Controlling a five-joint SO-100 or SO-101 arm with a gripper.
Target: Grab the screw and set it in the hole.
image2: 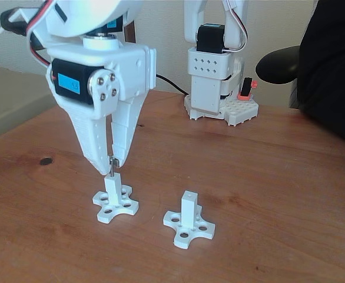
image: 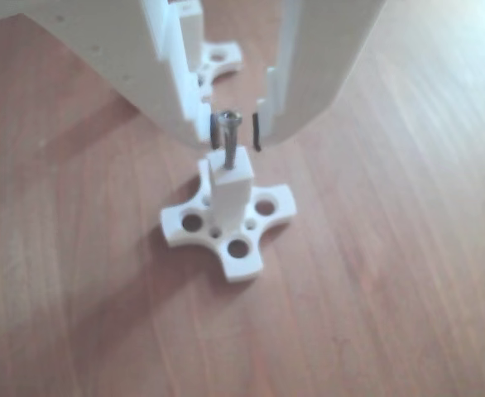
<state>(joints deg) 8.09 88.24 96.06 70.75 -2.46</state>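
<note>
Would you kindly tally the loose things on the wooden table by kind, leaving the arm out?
White posts with cross-shaped bases: 2, one under the hand, one to its right in the fixed view.
Silver screws: 1, upright between the hand's fingers, its tip in the first post's top.
Total: 3

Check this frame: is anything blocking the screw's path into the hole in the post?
Nothing visible does. The screw, upright at the tips of the hand, already has its lower end in the top of the white post. The second post stands apart to the right in the fixed view.
</note>
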